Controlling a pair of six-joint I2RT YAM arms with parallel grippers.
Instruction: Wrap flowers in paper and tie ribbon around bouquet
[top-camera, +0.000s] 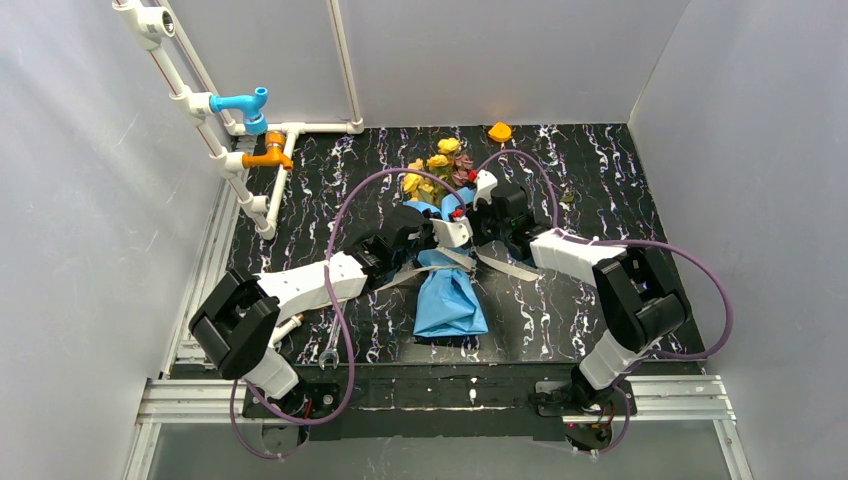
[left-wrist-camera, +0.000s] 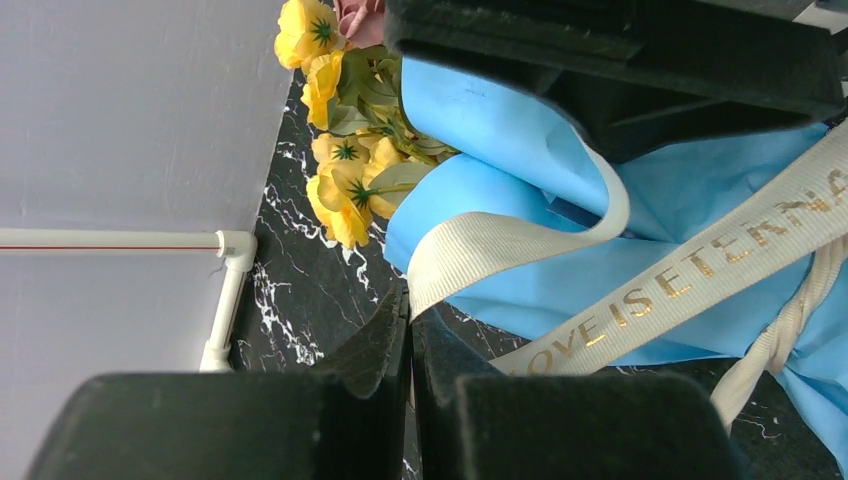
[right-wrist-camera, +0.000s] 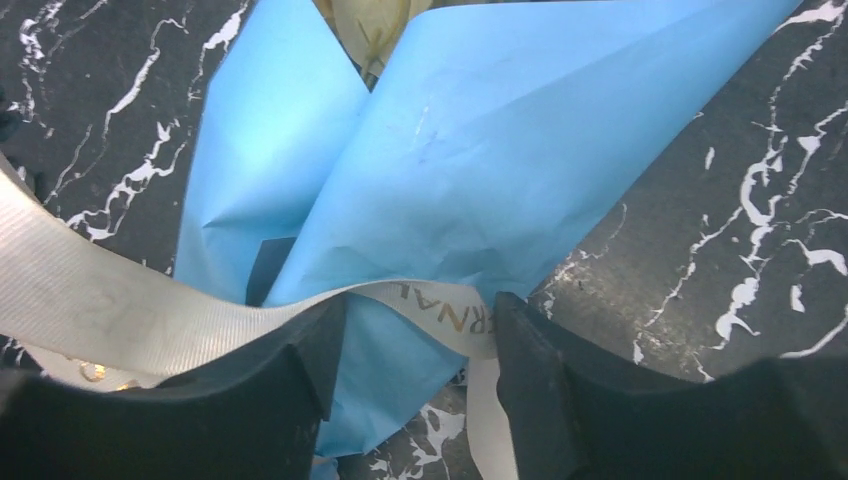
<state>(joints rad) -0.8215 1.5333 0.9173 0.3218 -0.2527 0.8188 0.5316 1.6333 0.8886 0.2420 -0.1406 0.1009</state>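
Observation:
The bouquet lies mid-table, with yellow and pink flowers (top-camera: 440, 165) at the far end and the light blue paper (top-camera: 450, 300) flaring out toward me. The beige ribbon (left-wrist-camera: 700, 270), printed with gold letters, crosses the paper's middle; its ends trail left (top-camera: 400, 278) and right (top-camera: 505, 265). My left gripper (left-wrist-camera: 410, 300) is shut on a loop of the ribbon beside the flowers (left-wrist-camera: 340, 180). My right gripper (right-wrist-camera: 420, 310) stands open over the paper (right-wrist-camera: 480, 150), with the ribbon (right-wrist-camera: 100, 310) draped slack across its fingers. Both grippers meet over the bouquet's neck, left (top-camera: 445, 222) and right (top-camera: 478, 200).
White pipes with a blue tap (top-camera: 243, 103) and an orange valve (top-camera: 268, 155) run along the far left. A metal wrench (top-camera: 328, 355) lies near the front edge by the left arm. An orange object (top-camera: 499, 131) sits at the back wall.

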